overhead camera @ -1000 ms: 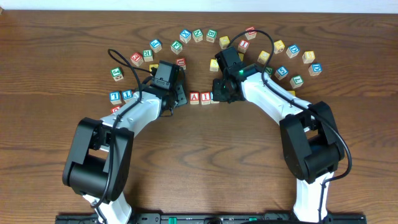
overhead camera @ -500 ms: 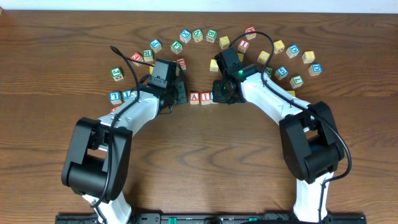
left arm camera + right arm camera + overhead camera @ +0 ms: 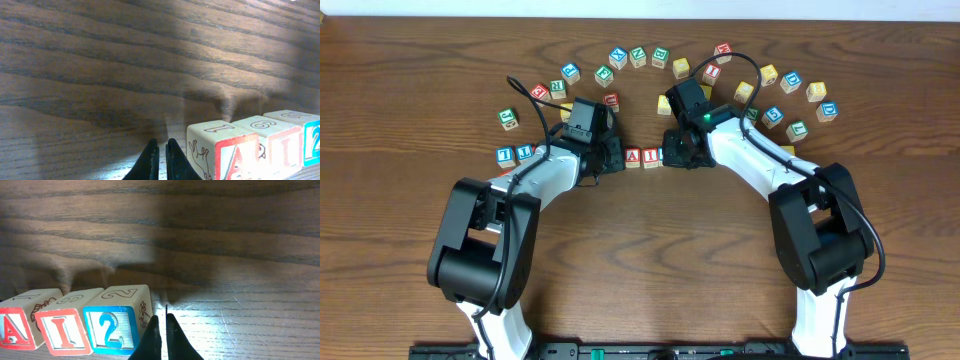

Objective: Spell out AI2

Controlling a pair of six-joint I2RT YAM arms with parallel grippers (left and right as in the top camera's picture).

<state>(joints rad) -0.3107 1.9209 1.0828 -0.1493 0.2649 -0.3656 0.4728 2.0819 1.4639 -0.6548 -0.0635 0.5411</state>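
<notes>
Three wooden cubes stand side by side in a row on the table: the red A cube (image 3: 633, 156) (image 3: 227, 155) (image 3: 15, 325), the red I cube (image 3: 649, 155) (image 3: 280, 145) (image 3: 62, 327) and the blue 2 cube (image 3: 312, 142) (image 3: 112, 325). In the overhead view the right arm mostly covers the 2 cube. My left gripper (image 3: 617, 158) (image 3: 162, 142) is shut and empty, low over the table just left of the A cube. My right gripper (image 3: 672, 156) (image 3: 161, 316) is shut and empty, close against the right side of the 2 cube.
Several other letter cubes lie in an arc behind the row, from a green one (image 3: 508, 118) at the left to a blue one (image 3: 828, 110) at the right. Two blue-lettered cubes (image 3: 515, 154) sit by the left arm's elbow.
My left gripper has closed and slid right, up to the A cube's left side. The right arm and the three cubes have not moved.
</notes>
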